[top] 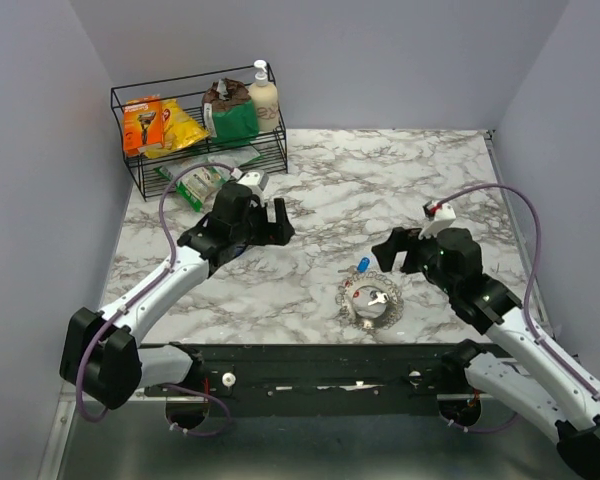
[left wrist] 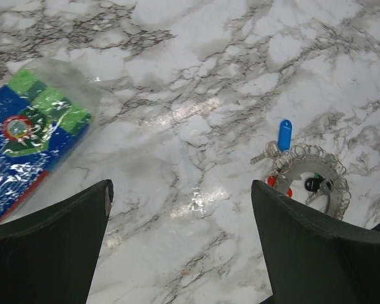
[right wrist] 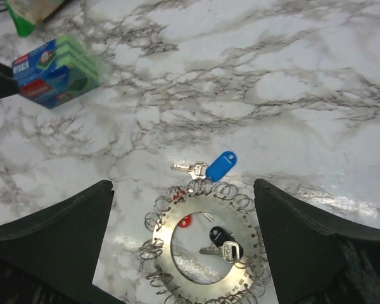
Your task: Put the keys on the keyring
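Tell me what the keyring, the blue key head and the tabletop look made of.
Keyring: bare shiny metal, glinting silver with wire loops. Blue key head: likely plastic, smooth uniform colour. Tabletop: marble-patterned, glossy from light reflections; stone or laminate, cannot tell.

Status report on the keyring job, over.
Left gripper open, right gripper open, both empty. Blue-tagged key at keyring rim; red key and black key inside. Nothing in the way.
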Tool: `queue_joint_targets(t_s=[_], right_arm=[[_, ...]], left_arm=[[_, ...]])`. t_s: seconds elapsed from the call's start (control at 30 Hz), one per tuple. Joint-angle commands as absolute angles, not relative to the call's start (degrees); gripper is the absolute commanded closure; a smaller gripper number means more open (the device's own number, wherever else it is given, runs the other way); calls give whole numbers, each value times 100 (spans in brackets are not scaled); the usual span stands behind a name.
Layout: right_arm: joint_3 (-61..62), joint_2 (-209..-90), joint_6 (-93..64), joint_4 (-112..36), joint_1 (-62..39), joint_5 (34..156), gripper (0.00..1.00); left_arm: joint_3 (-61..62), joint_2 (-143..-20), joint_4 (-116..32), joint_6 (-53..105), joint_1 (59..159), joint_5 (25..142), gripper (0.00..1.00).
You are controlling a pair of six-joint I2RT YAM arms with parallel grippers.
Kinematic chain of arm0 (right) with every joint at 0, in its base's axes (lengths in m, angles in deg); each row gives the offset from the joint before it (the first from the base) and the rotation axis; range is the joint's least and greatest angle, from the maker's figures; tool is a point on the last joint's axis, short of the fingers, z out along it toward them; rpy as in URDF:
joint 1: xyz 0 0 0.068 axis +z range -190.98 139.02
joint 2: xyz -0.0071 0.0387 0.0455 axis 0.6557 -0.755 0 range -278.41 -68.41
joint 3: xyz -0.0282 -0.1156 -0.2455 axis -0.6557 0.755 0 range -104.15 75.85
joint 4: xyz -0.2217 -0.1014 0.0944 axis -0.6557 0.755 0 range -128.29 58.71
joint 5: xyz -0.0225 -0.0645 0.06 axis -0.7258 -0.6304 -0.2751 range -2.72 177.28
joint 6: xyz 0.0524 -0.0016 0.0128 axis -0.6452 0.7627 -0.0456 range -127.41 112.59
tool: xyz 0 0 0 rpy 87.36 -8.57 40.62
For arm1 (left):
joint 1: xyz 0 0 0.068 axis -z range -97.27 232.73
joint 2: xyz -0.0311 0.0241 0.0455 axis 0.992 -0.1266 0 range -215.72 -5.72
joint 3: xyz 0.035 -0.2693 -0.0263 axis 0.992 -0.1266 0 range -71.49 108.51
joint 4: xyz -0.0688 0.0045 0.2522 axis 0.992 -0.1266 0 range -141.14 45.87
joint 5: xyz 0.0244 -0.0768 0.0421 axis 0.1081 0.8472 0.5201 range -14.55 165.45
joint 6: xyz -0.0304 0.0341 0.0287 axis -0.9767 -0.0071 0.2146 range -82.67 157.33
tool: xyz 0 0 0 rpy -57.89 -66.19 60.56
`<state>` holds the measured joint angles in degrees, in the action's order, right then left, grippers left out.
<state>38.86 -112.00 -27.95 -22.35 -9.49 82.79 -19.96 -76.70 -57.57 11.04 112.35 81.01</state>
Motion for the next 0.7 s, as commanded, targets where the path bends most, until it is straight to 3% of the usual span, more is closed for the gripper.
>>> queue_joint_targets(t_s=[0.0, 0.4, 0.67], right_arm=[[4069, -10674, -2895, -2107, -986, 7069, 0], [4193, -10111, -2798, -1966, -986, 6654, 0], [4149, -10163, -2816, -1975, -995, 6733, 0]], left_arm=[[-1954, -7542, -6258, 850, 10779, 7792, 1], [-2077, -6900, -6382, 1210, 10408, 7238, 1], [-2305, -6751, -6163, 1184, 10408, 7544, 1]])
